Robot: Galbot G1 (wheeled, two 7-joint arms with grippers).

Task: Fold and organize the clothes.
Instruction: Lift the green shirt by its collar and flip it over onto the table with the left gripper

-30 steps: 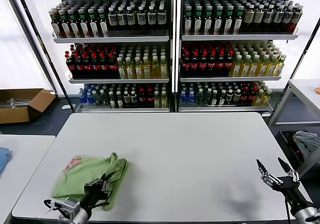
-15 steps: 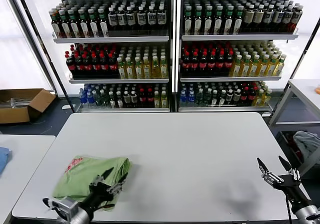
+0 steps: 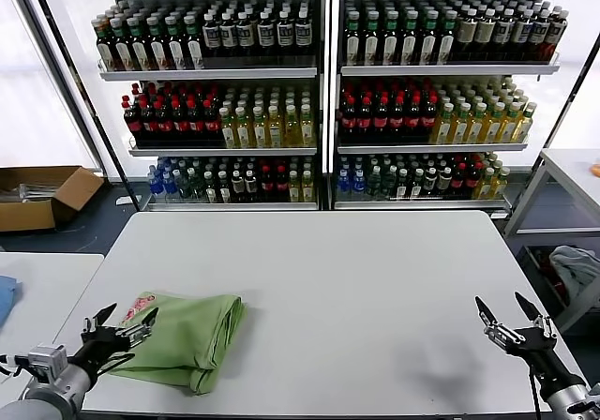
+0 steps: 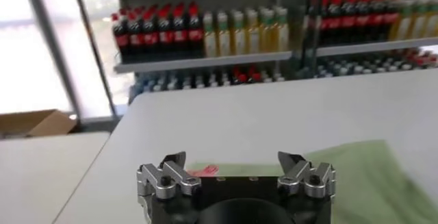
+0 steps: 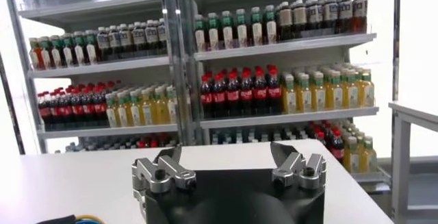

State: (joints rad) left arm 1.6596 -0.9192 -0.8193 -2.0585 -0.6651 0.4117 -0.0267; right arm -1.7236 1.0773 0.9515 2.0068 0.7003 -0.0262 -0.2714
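A folded light green shirt [image 3: 183, 331] with a red logo [image 3: 139, 306] lies on the white table [image 3: 356, 289] at its front left. My left gripper [image 3: 120, 322] is open and empty, just left of the shirt near the table's left edge. In the left wrist view the shirt [image 4: 356, 177] and its red logo [image 4: 202, 170] lie just beyond my open left gripper [image 4: 233, 160]. My right gripper [image 3: 511, 312] is open and empty at the table's front right corner; the right wrist view shows it [image 5: 229, 153] over bare table.
Shelves of bottles [image 3: 319, 92] stand behind the table. A second table [image 3: 37, 289] with a blue item [image 3: 5, 298] stands at the left. A cardboard box [image 3: 42, 195] lies on the floor at far left. Another table [image 3: 572, 172] and a cloth heap [image 3: 577, 270] are at the right.
My left gripper has let go of the shirt and pulled back to the left, off the cloth. The shirt now lies flat and folded. The right gripper has barely moved.
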